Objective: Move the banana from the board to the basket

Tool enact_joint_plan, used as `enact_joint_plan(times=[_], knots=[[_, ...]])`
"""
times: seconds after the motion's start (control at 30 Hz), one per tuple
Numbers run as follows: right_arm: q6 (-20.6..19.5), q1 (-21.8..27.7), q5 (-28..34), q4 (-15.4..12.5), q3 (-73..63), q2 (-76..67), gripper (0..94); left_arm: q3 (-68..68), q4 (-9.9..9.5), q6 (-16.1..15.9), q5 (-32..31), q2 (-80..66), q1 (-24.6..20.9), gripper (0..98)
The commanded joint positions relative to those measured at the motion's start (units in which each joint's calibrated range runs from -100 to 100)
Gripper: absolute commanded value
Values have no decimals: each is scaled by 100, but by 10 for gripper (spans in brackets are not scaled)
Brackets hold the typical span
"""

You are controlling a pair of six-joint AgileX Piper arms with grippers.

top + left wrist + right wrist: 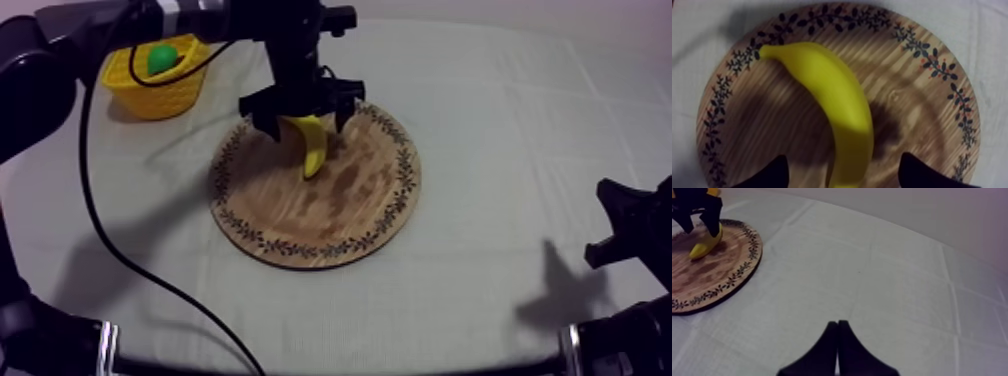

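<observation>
The yellow banana (313, 148) lies on the round wooden board (330, 215), towards its far edge. My left gripper (302, 112) hangs directly over the banana's upper end, open, with one black finger on each side and a gap to the fruit. In the left wrist view the banana (837, 100) curves across the board (762, 115) and runs between the spread fingers (772, 174). The yellow basket (150, 98) stands at the far left with a green pear (160, 58) inside. My right gripper (838, 333) is shut over bare cloth.
My right arm (630, 225) rests low at the right edge of the table. From the right wrist view the board (719, 275) lies off to one side, with the banana (703, 247) and my left gripper (697, 210) on it. Cloth lies around the board.
</observation>
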Motion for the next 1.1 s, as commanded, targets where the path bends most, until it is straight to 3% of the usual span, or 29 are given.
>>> enact_joint_plan(times=[0.0, 0.73, 0.9, 1.07], knots=[[1, 0, 3, 0, -3, 0, 3, -181, -36, 23, -51, 157, -11, 790], [1, 0, 3, 0, -3, 0, 3, -1075, -377, 119, -364, 1239, -91, 739], [1, 0, 3, 0, -3, 0, 3, -1116, -395, -15, -531, 1245, -122, 629], [3, 0, 3, 0, -3, 0, 3, -1111, -381, -206, -603, 1201, -126, 415]])
